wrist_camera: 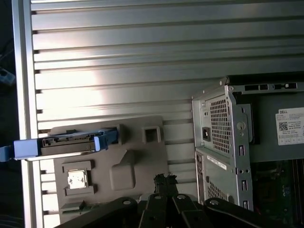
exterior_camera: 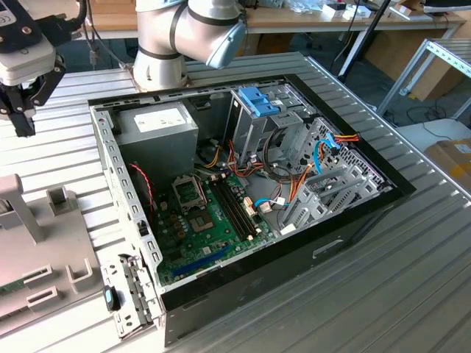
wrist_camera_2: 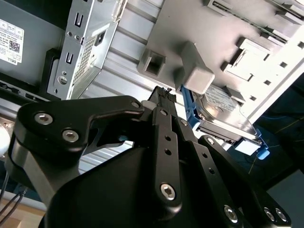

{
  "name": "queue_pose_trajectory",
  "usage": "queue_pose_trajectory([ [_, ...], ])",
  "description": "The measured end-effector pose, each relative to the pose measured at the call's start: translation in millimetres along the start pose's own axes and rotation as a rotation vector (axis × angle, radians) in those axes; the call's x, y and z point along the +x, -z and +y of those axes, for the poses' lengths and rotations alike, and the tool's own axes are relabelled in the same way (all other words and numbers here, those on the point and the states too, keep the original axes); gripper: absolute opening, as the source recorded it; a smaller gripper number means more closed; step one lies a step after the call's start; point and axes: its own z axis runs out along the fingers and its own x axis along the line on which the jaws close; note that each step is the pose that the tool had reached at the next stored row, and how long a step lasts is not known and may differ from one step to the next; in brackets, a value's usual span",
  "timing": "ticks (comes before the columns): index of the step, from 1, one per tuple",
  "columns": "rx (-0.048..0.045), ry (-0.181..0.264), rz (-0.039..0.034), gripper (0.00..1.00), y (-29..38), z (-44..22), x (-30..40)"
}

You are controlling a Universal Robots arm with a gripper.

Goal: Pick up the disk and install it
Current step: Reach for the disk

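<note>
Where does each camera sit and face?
Exterior view: off the arm, above, looking down into the open computer case; arm and gripper show.
First wrist view: on the arm, facing table, tray and disk; gripper shows.
Second wrist view: on the arm, looking past the gripper at the disk.
Shared: both wrist views show tray and disk.

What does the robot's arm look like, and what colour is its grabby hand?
The arm is made of fat, round silver-grey tubes, with a light blue cap on one joint. The gripper is black, built of jointed bars dotted with shiny silver screws. Its fingers are long, thin and black. In the exterior view, a pale grey block tops the black part.
</note>
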Motion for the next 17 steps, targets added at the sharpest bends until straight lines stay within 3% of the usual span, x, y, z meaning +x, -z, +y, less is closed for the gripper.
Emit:
queue_pose_trajectory([
  [4, 0.0001, 0.0, 0.0, 0.11, 0.1, -0.4, 4.9],
  [10, 0.0002, 0.0, 0.0001, 0.11, 0.5, -1.4, 18.5],
  [17, 0.0002, 0.0, 0.0, 0.11, 0.6, -1.9, 25.0],
])
